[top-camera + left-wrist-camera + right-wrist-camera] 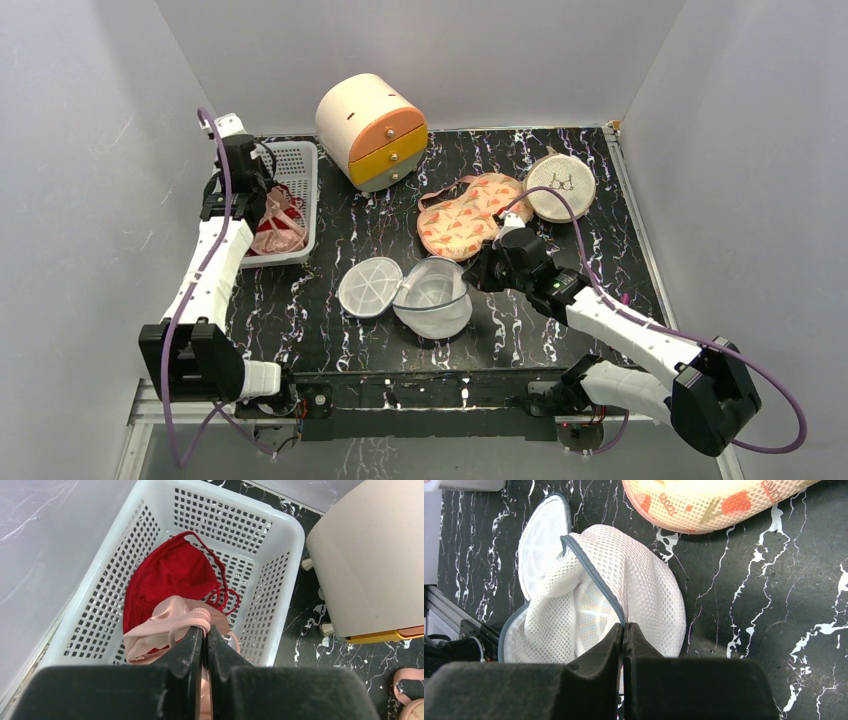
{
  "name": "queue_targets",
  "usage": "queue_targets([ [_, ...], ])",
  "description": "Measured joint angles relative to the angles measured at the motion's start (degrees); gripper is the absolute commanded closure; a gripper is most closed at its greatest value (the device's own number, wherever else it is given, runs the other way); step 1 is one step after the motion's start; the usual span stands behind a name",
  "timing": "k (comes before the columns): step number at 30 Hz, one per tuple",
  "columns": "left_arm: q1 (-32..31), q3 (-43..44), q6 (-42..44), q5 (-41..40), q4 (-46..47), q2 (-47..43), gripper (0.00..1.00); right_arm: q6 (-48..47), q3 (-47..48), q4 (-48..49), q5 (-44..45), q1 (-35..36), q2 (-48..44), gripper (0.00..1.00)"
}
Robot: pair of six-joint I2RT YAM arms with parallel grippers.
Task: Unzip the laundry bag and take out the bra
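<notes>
Left arm stretched far-left, gripper pinched closed, pointing more sideways than down. Right arm reaching centre, gripper closed too.

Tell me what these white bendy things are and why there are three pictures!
They are two robot arms, each ending in a two-finger pincer called a gripper. One picture looks down from above; the other two come from small cameras on each wrist. The left gripper is shut on a pink bra, over a white plastic basket that also holds a red garment. The right gripper is shut on the rim of the laundry bag, a white mesh bag that lies open with its round lid flopped beside it. Also on the black marbled table: a patterned bra-shaped wash bag, a round beige pouch and a little drawer chest.
</notes>
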Motion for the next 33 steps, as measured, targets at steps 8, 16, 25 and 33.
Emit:
queue_targets([
  [8, 3.7, -0.4, 1.6, 5.4, 3.9, 5.6, 1.00, 0.0, 0.1, 0.2, -0.3, 0.0, 4.0, 1.00],
  [16, 8.2, 0.4, -1.7, 16.8, 2.9, 14.6, 0.46, -0.1, 0.1, 0.6, -0.5, 0.0, 4.9, 1.00],
  [25, 12.7, 2.6, -5.8, 18.8, 0.1, 16.1, 0.02, -0.1, 0.1, 0.1, -0.1, 0.0, 2.5, 1.00],
  [33, 11.1, 1.2, -6.1, 17.3, 0.9, 8.9, 0.02, -0.3, 0.1, -0.7, 0.4, 0.0, 0.7, 1.00],
])
